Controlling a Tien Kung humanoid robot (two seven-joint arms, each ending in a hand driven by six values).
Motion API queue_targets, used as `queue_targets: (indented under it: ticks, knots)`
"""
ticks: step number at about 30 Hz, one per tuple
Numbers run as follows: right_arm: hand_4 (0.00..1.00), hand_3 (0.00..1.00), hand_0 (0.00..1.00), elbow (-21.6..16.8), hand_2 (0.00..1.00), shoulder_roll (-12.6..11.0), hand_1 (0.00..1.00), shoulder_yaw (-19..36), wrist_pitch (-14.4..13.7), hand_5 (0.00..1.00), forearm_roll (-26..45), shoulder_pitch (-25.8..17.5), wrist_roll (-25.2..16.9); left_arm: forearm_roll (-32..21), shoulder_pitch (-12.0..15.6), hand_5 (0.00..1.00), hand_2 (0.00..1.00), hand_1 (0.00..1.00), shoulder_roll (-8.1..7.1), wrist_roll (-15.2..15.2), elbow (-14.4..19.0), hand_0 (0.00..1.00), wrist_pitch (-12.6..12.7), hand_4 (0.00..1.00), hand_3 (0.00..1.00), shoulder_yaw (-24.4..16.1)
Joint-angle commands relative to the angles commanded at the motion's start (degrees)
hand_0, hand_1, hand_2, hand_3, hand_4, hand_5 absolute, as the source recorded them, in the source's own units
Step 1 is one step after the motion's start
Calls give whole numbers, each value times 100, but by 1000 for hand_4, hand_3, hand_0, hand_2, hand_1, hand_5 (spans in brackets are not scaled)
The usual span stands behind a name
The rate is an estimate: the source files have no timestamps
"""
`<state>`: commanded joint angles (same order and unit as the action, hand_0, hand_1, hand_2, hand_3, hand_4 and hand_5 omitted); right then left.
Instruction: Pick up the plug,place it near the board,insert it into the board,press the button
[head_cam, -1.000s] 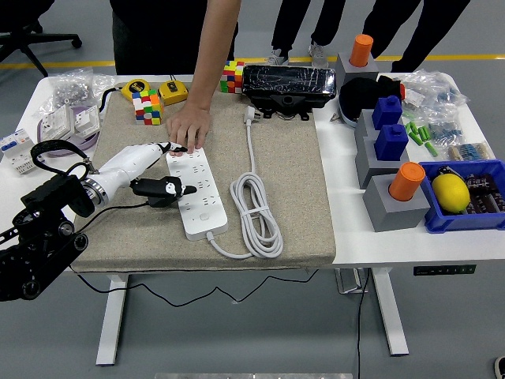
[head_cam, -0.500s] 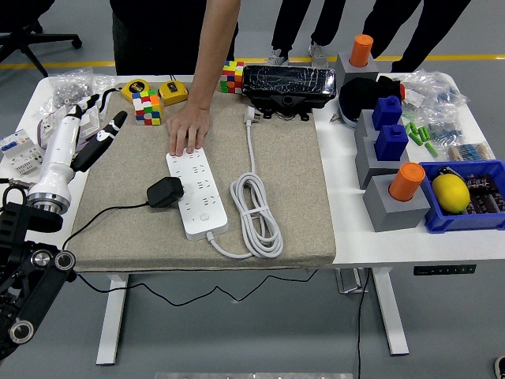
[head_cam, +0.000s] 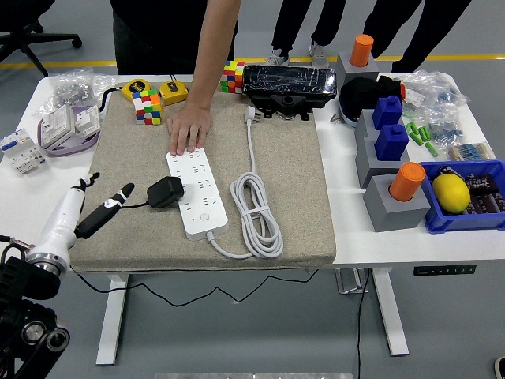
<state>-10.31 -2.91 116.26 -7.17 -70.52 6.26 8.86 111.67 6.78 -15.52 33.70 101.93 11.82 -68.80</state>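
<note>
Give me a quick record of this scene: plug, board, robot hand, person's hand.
plug: black plug adapter sits against the left side of the white power strip; whether seated in a socket is unclear
board: power strip lies on the beige mat
left hand: open, holds nothing, left of plug
person's hand: resting on the strip's far end
right hand: not in view

The person's hand [head_cam: 189, 128] covers the far end of the long white plastic power strip [head_cam: 196, 193], the person's body above the forearm is cut off by the top edge, the robot's left arm runs out at the lower-left corner, and the contents of the clear plastic bags [head_cam: 72, 85] on the desk's far-left corner are too small to tell.
</note>
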Motion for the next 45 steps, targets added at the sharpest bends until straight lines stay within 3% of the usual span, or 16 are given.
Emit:
queue_targets:
  ticks: [4, 8, 17, 29, 39, 45]
  knots:
    - [998, 763, 795, 0, 714, -15, 696, 37, -15, 998, -45, -17, 14, -240, -63, 998, 955, 980, -111, -159, 0, 998, -64, 998, 947, 425]
    - [998, 763, 795, 0, 714, -12, 696, 43, -19, 998, -65, -35, 13, -292, -150, 998, 955, 980, -111, -349, 0, 998, -5, 998, 947, 639]
    - [998, 762, 794, 0, 714, -19, 695, 65, -27, 998, -116, -25, 21, -353, -422, 998, 952, 978, -121, -399, -51, 998, -74, 998, 945, 947]
    - [998, 762, 795, 0, 713, -19, 695, 74, -25, 998, -113, 8, 17, -384, -631, 998, 952, 977, -152, -480, -562, 998, -146, 998, 942, 915]
    - [998, 762, 795, 0, 714, -23, 695, 68, -28, 998, -105, 37, 15, -409, -719, 998, 950, 975, -120, -491, -664, 998, -159, 998, 943, 952]
    - [998, 762, 794, 0, 714, -28, 696, 65, -29, 998, -94, 54, 12, -405, -939, 998, 949, 975, -237, -484, -711, 998, -177, 998, 943, 1029]
